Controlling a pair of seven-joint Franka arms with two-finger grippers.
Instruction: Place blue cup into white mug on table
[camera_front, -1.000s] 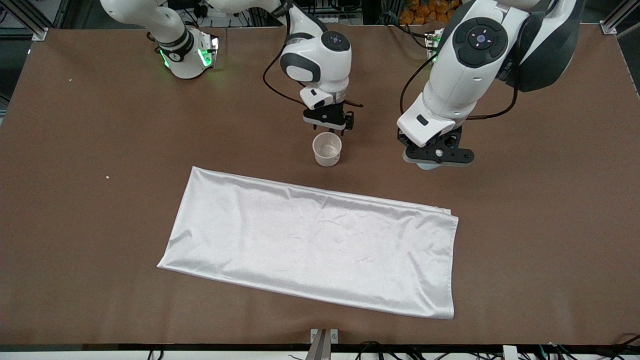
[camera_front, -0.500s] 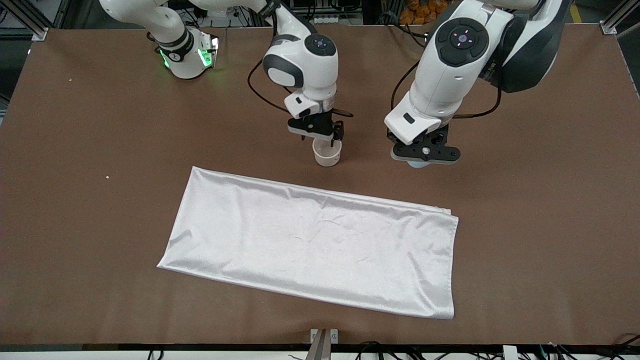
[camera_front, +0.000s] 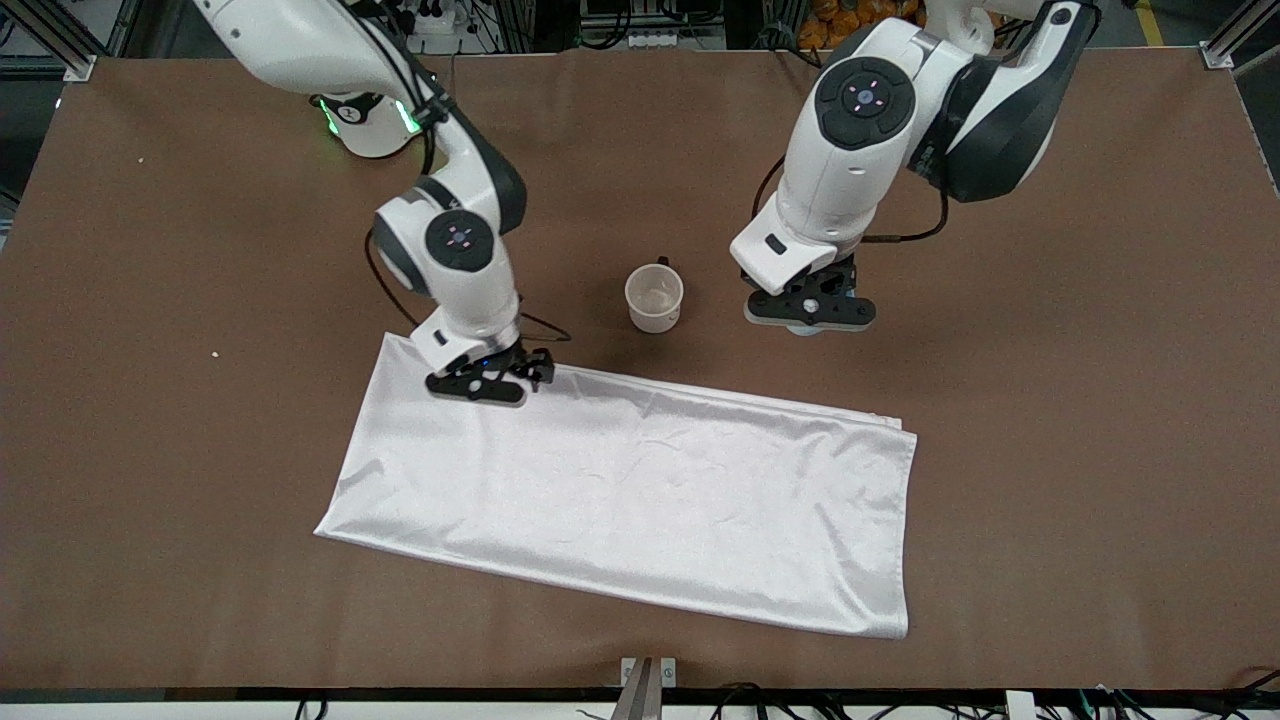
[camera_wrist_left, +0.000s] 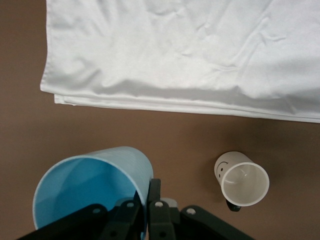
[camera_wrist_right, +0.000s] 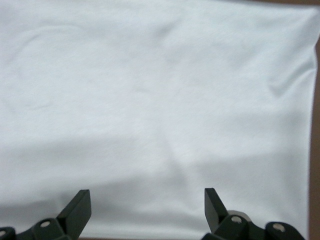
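The white mug (camera_front: 655, 297) stands upright on the brown table (camera_front: 1050, 400), just farther from the front camera than the white cloth; it also shows in the left wrist view (camera_wrist_left: 243, 179), empty. My left gripper (camera_front: 808, 312) hovers over the table beside the mug, toward the left arm's end. It is shut on the rim wall of the blue cup (camera_wrist_left: 92, 192), which hangs under it. In the front view the cup is almost wholly hidden by the gripper. My right gripper (camera_front: 480, 385) is open and empty, low over the cloth's corner (camera_wrist_right: 150, 100).
The white satin cloth (camera_front: 630, 490) lies flat across the table's middle, nearer to the front camera than the mug. It also shows in the left wrist view (camera_wrist_left: 190, 55). Bare brown table surrounds it.
My right gripper left the mug and swung over to the cloth's corner toward the right arm's end. My left gripper moved toward the mug with the blue cup.
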